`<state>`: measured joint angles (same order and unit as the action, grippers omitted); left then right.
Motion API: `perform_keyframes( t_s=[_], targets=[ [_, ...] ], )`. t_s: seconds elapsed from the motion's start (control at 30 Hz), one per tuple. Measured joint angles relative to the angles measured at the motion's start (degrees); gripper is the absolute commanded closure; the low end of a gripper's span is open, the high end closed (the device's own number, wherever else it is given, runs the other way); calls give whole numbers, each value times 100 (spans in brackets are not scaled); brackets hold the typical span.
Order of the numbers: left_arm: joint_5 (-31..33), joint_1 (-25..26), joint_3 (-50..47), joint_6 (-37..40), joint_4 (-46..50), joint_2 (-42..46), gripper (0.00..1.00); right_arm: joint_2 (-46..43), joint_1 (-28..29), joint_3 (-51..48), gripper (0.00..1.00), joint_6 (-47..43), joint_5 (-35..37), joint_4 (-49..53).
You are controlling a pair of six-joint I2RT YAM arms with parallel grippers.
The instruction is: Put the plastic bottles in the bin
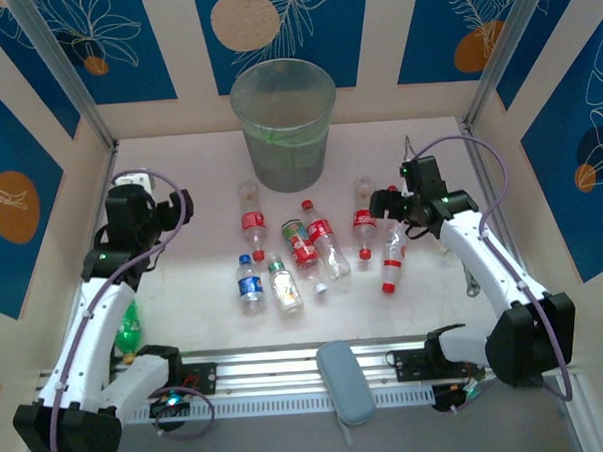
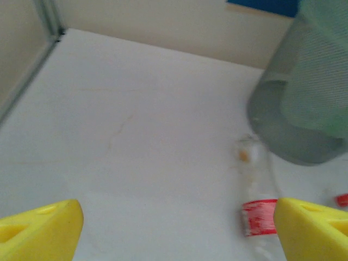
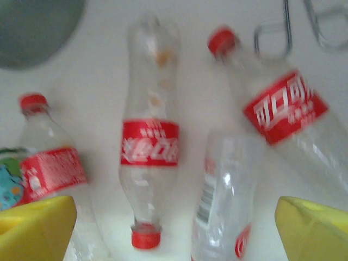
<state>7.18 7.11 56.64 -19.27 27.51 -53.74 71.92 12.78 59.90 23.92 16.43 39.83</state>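
The bin [image 1: 284, 122], a translucent grey-green bucket, stands at the back centre. Several clear plastic bottles lie on the white table in front of it: red-labelled ones [image 1: 251, 224] [image 1: 327, 243] [image 1: 363, 219] [image 1: 392, 257], a blue-labelled one [image 1: 249, 285] and a green-white one [image 1: 284, 287]. My left gripper [image 1: 177, 206] [image 2: 176, 234] hangs open over bare table, with a red-labelled bottle [image 2: 260, 217] by its right finger and the bin [image 2: 304, 98] beyond. My right gripper [image 1: 386, 204] [image 3: 174, 228] is open above two bottles [image 3: 149, 136] [image 3: 225, 201], touching neither.
A green bottle [image 1: 129, 329] lies under the left arm near the left wall. A grey-blue oblong pad [image 1: 345, 381] rests on the front rail. Thin wire tongs [image 3: 272, 38] lie beyond the right-hand bottles. Walls close in the table on three sides.
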Motion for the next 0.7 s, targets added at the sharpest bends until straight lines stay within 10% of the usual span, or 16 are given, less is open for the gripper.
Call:
perform_keyframes(
  t_s=[0.7],
  targets=[
    [-2350, 2, 1071, -1504, -586, -1220, 14, 1281, -48, -455, 22, 557, -341, 315]
  ],
)
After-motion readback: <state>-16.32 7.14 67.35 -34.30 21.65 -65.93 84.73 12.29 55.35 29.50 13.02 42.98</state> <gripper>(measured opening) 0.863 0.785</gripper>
